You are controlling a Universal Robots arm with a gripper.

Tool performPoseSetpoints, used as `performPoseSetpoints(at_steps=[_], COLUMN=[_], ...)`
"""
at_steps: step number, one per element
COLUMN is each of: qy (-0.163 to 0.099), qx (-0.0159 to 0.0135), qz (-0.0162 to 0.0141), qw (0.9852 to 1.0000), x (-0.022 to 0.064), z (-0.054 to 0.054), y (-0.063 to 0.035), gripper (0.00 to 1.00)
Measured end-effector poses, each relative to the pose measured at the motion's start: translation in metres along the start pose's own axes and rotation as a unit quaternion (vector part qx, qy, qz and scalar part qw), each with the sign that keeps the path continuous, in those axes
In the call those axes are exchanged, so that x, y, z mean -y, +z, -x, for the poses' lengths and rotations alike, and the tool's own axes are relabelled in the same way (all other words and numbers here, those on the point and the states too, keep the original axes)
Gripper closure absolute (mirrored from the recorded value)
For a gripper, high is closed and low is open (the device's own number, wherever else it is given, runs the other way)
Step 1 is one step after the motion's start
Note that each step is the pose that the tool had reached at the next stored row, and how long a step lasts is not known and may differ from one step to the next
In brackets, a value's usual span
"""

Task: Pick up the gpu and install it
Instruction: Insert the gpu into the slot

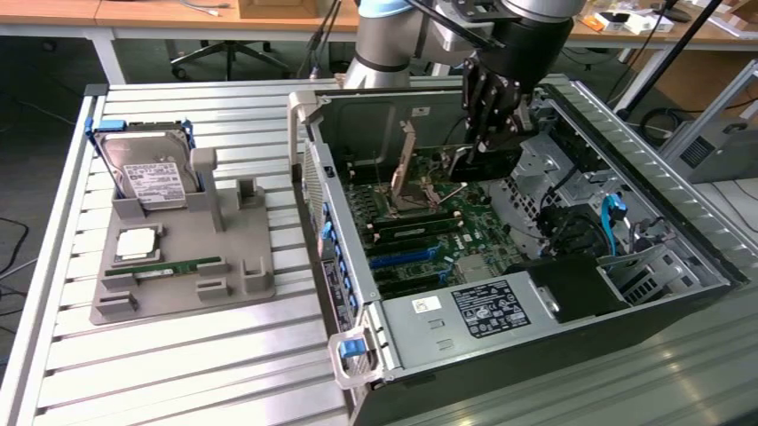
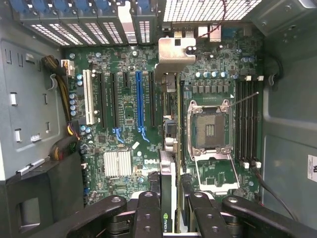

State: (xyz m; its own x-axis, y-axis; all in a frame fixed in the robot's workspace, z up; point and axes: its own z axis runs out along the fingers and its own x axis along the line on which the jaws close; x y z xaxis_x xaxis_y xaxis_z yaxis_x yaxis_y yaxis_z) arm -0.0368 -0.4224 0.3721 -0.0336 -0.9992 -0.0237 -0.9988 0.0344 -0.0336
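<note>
Pincer (image 1: 488,155) grips the gpu (image 2: 167,208) edge-on inside the open computer case (image 1: 663,222) on the desk (image 1: 177,355). The card stands over the motherboard (image 2: 124,119), between the long blue slot (image 2: 140,99) and the CPU socket (image 2: 210,126).

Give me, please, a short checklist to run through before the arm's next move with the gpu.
1. Grip: the fingers of the gripper sit on both sides of the gpu: ok.
2. gpu inside the case, over the motherboard: ok.
3. Blue slot empty: ok.
4. gpu lined up over the blue slot: not ok, it looks offset toward the CPU socket.
5. Yellow and black cables clear of the blue slot: ok.
6. Gap between the gpu's lower edge and the board: cannot tell.
</note>
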Motion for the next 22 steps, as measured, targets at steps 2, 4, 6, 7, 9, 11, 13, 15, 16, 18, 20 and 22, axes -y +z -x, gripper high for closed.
performPoseSetpoints(at_steps=[2, 4, 6, 7, 9, 11, 13, 15, 16, 18, 20, 22], qy=[0.0, 0.0, 0.0, 0.0, 0.0, 0.0, 0.0, 0.0, 0.0, 0.0, 0.0, 0.0], qx=[0.0, 0.0, 0.0, 0.0, 0.0, 0.0, 0.0, 0.0, 0.0, 0.0, 0.0, 0.0], qz=[0.0, 0.0, 0.0, 0.0, 0.0, 0.0, 0.0, 0.0, 0.0, 0.0, 0.0, 0.0], qw=[1.0, 1.0, 1.0, 1.0, 1.0, 1.0, 1.0, 1.0, 1.0, 1.0, 1.0, 1.0], x=[0.0, 0.0, -0.0001, -0.0001, -0.0001, -0.0001, -0.0001, -0.0001, -0.0001, -0.0002, -0.0002, -0.0002], z=[0.0, 0.0, 0.0, -0.0001, -0.0001, -0.0001, -0.0001, -0.0002, -0.0001, -0.0002, -0.0002, -0.0002], y=[0.0005, 0.0009, 0.0014, 0.0016, 0.0022, 0.0027, 0.0033, 0.0037, 0.004, 0.0044, 0.0049, 0.0058], gripper=[0.73, 0.73, 0.73, 0.73, 0.73, 0.73, 0.73, 0.73, 0.73, 0.73, 0.73, 0.73])
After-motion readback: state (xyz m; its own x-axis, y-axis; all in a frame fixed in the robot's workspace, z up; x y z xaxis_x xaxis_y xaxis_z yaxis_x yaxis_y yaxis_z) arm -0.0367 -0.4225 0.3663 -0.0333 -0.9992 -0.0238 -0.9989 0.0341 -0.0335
